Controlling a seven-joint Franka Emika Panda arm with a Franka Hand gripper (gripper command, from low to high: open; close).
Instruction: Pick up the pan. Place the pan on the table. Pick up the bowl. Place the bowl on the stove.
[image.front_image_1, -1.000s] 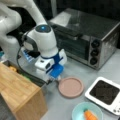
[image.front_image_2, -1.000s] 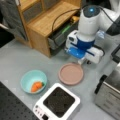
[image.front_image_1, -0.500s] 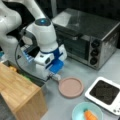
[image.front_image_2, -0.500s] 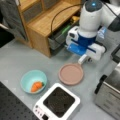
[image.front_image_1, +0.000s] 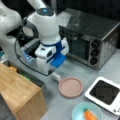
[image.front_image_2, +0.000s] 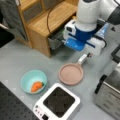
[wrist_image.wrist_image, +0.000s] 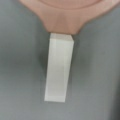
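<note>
pan (image.front_image_1: 71, 87) flat on table (image.front_image_2: 15, 60), mid-frame, handle (wrist_image.wrist_image: 59, 67) up-right | gripper (image.front_image_1: 51, 72) right above handle, fingers apart | bowl (image.front_image_2: 33, 81) lower left | better centred on handle, level

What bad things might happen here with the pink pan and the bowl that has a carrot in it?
The gripper hangs right above the pan, over its white handle; a bump there might slide the pan across the table. The bowl has a carrot inside, which might roll out if the bowl tips. Pan, bowl and stove sit close together, so the arm might knock one while reaching another.
</note>
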